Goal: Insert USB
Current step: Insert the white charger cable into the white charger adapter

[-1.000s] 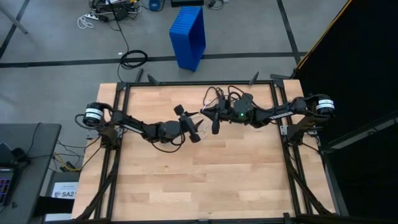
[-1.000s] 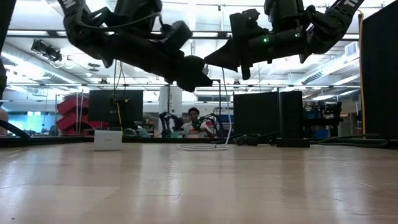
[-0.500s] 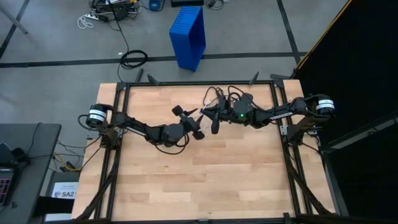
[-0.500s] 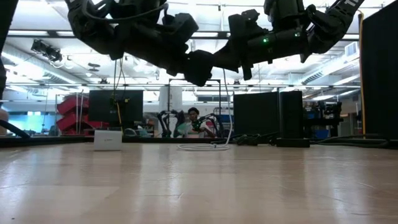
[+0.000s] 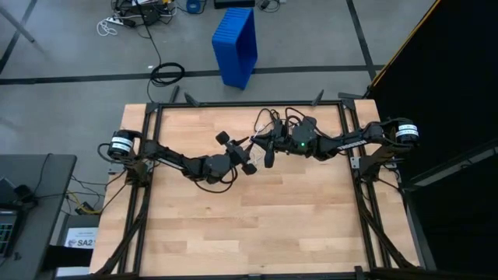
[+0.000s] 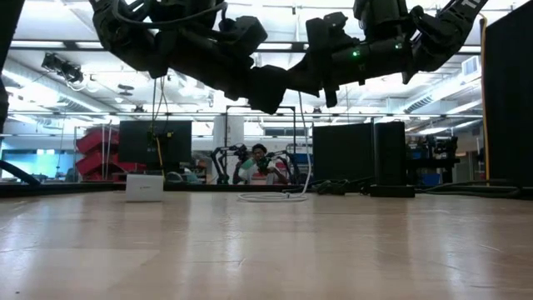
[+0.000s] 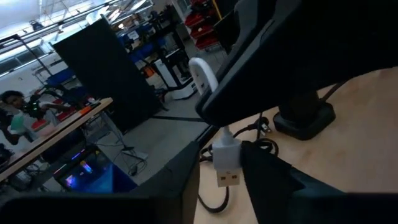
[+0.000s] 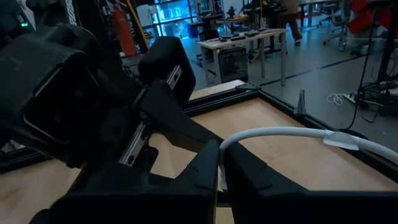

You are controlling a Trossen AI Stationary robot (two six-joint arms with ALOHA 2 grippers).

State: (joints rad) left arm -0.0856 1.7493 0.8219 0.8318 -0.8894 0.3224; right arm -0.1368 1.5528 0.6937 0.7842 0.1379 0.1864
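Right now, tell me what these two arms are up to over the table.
Both arms meet in the air above the table's far half. The right gripper is shut on the USB cable just behind its plug. The left gripper has its fingers on either side of the white plug, closing in to take it. Nothing is plugged in yet.

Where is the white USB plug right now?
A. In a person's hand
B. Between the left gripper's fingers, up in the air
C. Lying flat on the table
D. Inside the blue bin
B: the left wrist view shows the USB plug between the left gripper fingers, above the table.
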